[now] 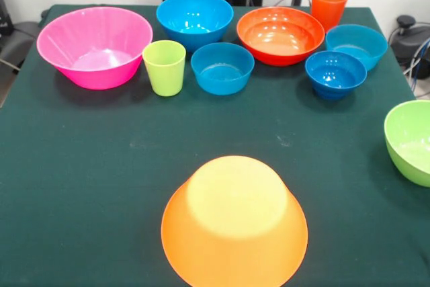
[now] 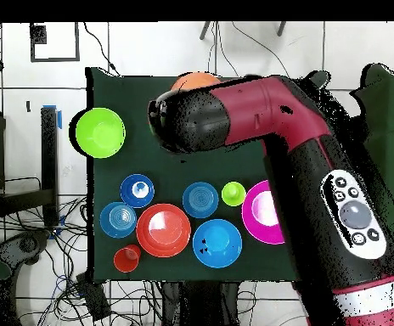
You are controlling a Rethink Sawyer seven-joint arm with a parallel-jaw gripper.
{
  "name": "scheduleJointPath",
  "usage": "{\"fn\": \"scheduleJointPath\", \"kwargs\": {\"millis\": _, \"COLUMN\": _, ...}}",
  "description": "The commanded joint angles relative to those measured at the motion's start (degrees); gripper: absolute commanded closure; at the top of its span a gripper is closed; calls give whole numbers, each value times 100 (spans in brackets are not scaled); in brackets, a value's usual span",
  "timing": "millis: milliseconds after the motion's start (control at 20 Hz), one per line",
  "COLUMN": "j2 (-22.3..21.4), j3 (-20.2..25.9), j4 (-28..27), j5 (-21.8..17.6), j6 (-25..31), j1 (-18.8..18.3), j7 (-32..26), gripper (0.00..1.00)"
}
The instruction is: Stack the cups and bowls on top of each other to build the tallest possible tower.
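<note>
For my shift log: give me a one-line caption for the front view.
Upturned light-orange bowl alone up front; pink bowl, green cup, blue bowls and red-orange bowl wait unstacked behind.

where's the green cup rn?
Front view: the green cup stands upright in the far row, left of centre, between the pink bowl and a small blue bowl. Overhead, it sits just left of the pink bowl.

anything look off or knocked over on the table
Only the big light-orange bowl stands out: it sits upside down, alone at the front. The other bowls and both cups are upright and apart. Nothing is spilled or visibly damaged.
</note>
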Motion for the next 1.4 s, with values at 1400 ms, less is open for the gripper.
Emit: {"fn": "scheduleJointPath", "kwargs": {"millis": 1400, "j2": -126, "j3": -2577, "j4": 584, "j5": -748, "j6": -1237, "j1": 1350, "j7": 1249, "gripper": 100}}
